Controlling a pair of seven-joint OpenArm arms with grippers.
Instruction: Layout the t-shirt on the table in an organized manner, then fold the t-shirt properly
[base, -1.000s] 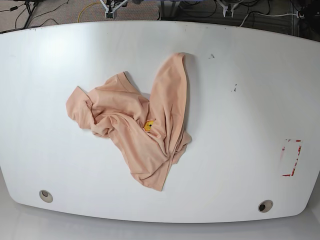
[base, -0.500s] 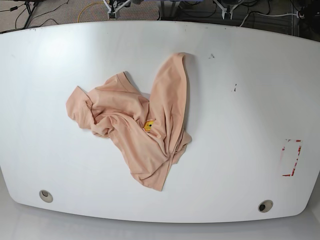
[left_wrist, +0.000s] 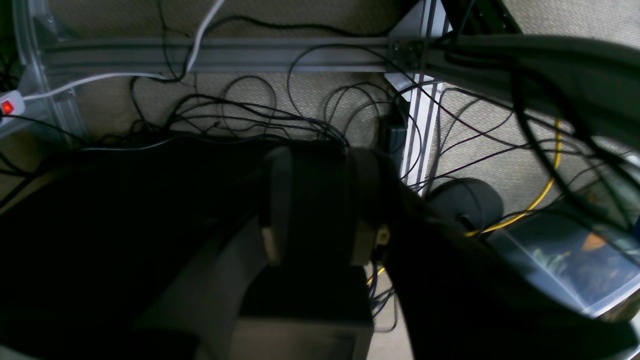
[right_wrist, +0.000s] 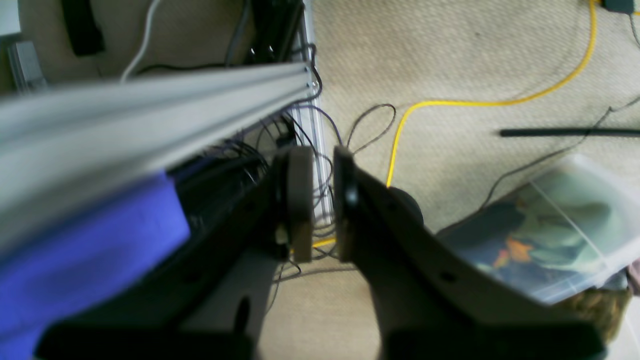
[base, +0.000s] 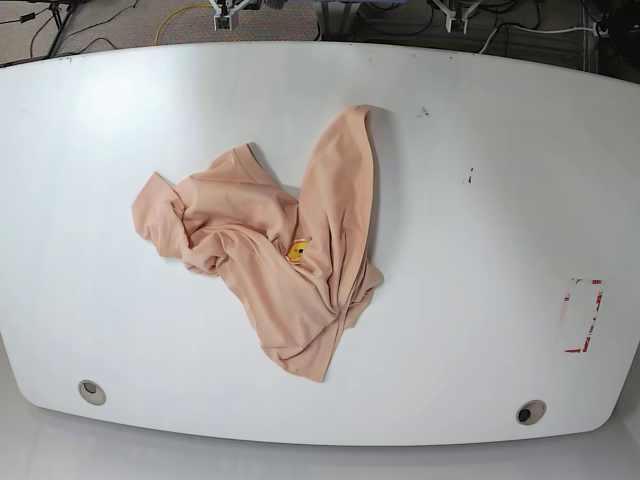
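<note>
The t-shirt (base: 275, 245) lies crumpled in the middle of the table (base: 480, 250), pale peach, with a bit of its yellow print (base: 297, 251) showing among the folds. One long flap reaches toward the far edge. Neither gripper is over the table; both wrist views look down at carpet and cables behind it. My left gripper (left_wrist: 320, 160) is mostly shut with nothing between its dark fingers. My right gripper (right_wrist: 321, 155) is shut to a thin slit and holds nothing. The t-shirt is out of both wrist views.
Two grey grommets (base: 91, 391) (base: 530, 411) sit near the front edge. A red tape outline (base: 583, 315) marks the right side, with dark specks (base: 467, 177) farther back. Beyond the table are an aluminium rail (right_wrist: 150, 105), cables and a clear plastic bin (right_wrist: 545, 235).
The t-shirt has not moved. The arm tips at the far edge of the base view have slipped slightly further out of frame.
</note>
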